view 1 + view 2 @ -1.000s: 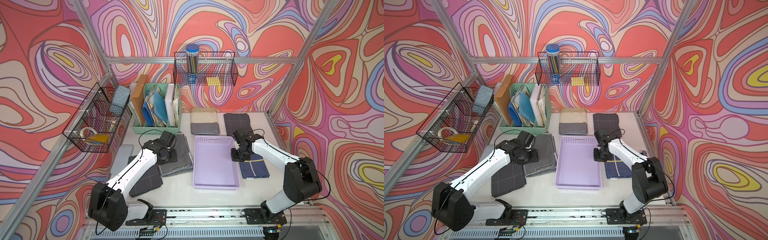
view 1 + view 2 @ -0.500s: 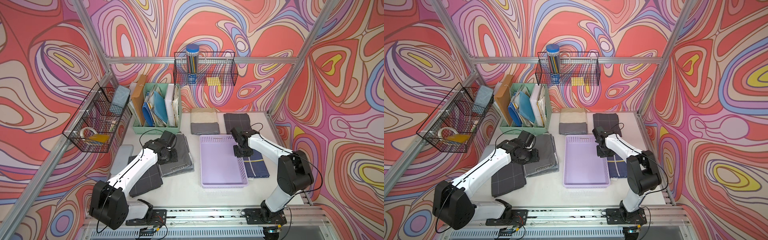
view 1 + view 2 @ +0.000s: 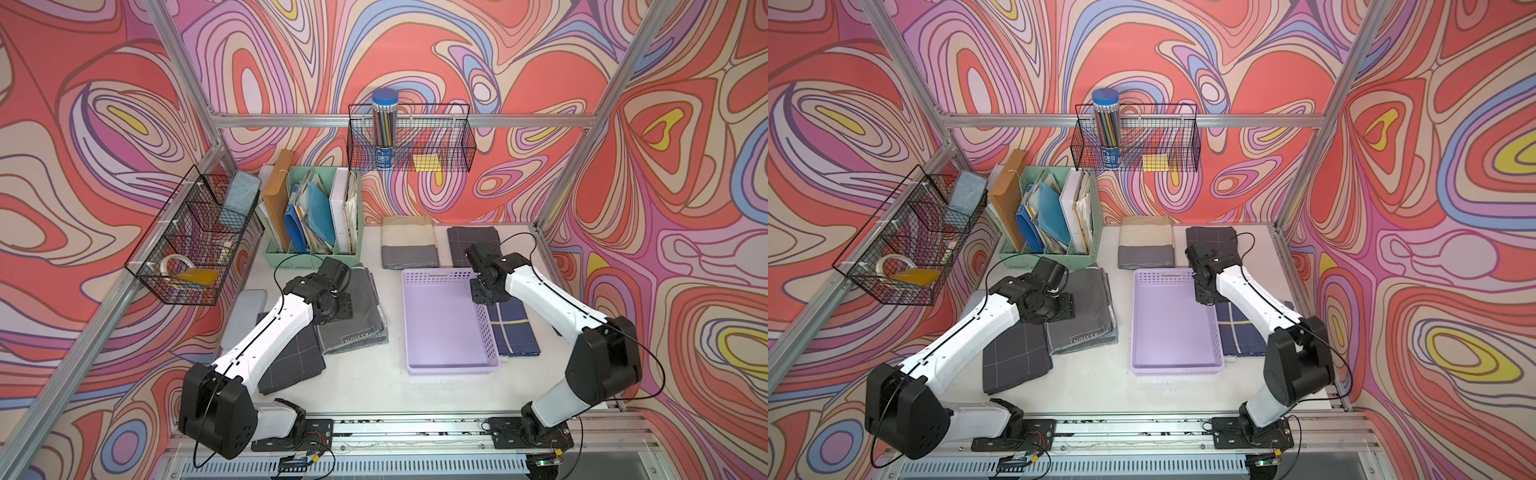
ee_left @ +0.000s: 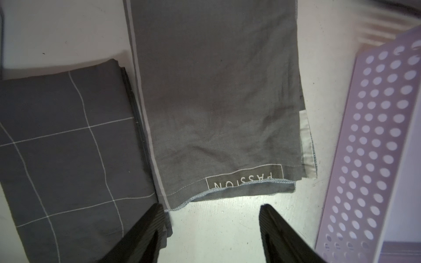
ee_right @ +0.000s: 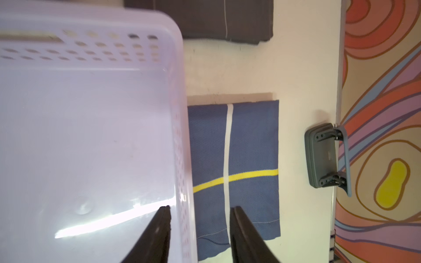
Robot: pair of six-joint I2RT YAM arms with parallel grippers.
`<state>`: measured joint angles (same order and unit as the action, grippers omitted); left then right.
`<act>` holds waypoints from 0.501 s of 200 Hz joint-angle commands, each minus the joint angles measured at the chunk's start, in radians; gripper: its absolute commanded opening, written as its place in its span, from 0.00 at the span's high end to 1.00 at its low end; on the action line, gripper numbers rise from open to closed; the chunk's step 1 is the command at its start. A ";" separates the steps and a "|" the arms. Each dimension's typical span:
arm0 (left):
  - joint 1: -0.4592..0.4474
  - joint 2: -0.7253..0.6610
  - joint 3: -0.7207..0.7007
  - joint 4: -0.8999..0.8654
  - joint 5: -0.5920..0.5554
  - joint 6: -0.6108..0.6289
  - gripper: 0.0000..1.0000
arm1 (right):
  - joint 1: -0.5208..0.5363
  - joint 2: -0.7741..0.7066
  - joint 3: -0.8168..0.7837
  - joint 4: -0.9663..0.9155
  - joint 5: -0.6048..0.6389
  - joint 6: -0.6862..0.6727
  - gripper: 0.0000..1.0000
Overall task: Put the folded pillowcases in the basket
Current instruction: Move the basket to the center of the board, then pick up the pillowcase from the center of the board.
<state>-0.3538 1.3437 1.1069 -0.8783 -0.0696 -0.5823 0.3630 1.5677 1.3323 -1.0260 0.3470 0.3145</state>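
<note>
1. The grey folded pillowcase (image 4: pixel 216 91) with the sewn label lies flat on the surface, outside the basket (image 3: pixel 451 368) and just beside its long wall on the left arm's side. The basket holds nothing, so the placing is not yet done.
2. The left end effector (image 4: pixel 210 206) hangs over the pillowcase's labelled edge with its jaws spread wide and nothing in them. One finger sits above the checked cloth (image 4: pixel 68 148), which lies against the pillowcase on the side away from the basket.
3. The right end effector (image 5: pixel 200 207) stands part open astride the basket's opposite long wall. One finger is inside over the floor and the other is outside over the navy cloth (image 5: pixel 250 148). It grips nothing.
4. Likely risks:
   - A pinch at the edge may lift only the top layer, so the fold opens.
   - That finger could catch the checked cloth too.
   - Dragging the pillowcase could push the light basket, and the right fingers could knock its wall as they leave.
5. Both arms reach forward from their bases with wrists bent down, the left low over the pillowcase and the right over the far half of the basket wall.
</note>
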 commanded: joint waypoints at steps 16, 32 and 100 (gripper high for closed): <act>0.144 0.063 0.034 -0.055 0.102 0.016 0.29 | 0.095 -0.031 0.112 0.012 -0.155 0.005 0.53; 0.202 0.088 0.035 -0.049 0.155 0.041 0.37 | 0.224 0.073 0.219 0.006 -0.141 0.003 0.54; 0.323 0.342 0.123 -0.046 0.276 0.086 0.40 | 0.412 0.707 0.929 -0.105 -0.363 -0.053 0.51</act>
<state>-0.0528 1.6173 1.1980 -0.9230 0.1276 -0.5198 0.7940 2.1563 2.0869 -1.0615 0.1307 0.2741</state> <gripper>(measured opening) 0.605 0.480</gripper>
